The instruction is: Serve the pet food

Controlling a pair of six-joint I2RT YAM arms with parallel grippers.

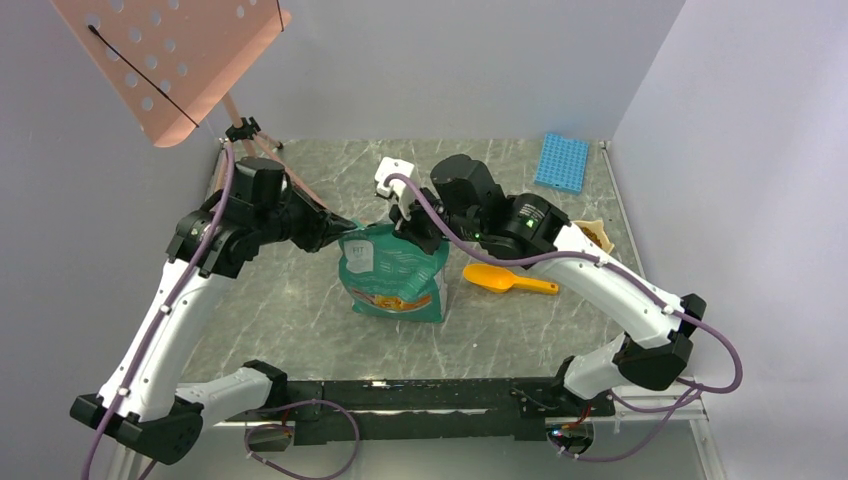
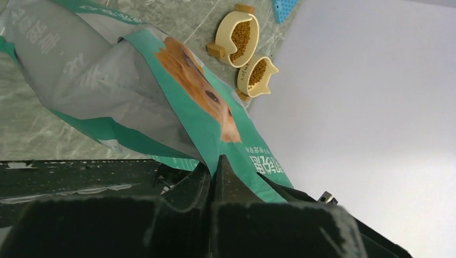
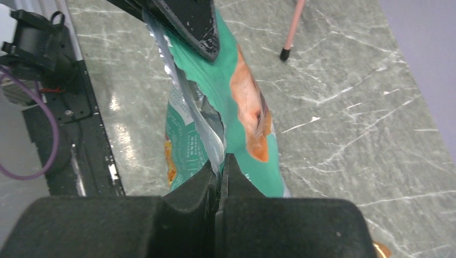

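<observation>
The green-silver dog-picture bag point(image 1: 395, 272) stands upright mid-table. My left gripper point(image 1: 345, 228) is shut on its top left corner, and in the left wrist view point(image 2: 215, 167) the jaws pinch the bag's edge point(image 2: 134, 91). My right gripper point(image 1: 420, 232) is shut on the top right corner, and in the right wrist view point(image 3: 220, 164) it clamps the torn silver rim of the bag point(image 3: 242, 107). The pet food point(image 2: 240, 37) lies as brown kibble in two cream bowls point(image 2: 257, 74) at the far right. The orange scoop point(image 1: 505, 280) lies on the table right of the bag.
A blue rack point(image 1: 562, 162) lies at the back right. A pink perforated stand point(image 1: 170, 60) rises at the back left, and one of its legs point(image 3: 290, 32) shows in the right wrist view. The bowls point(image 1: 597, 235) are partly hidden behind my right arm.
</observation>
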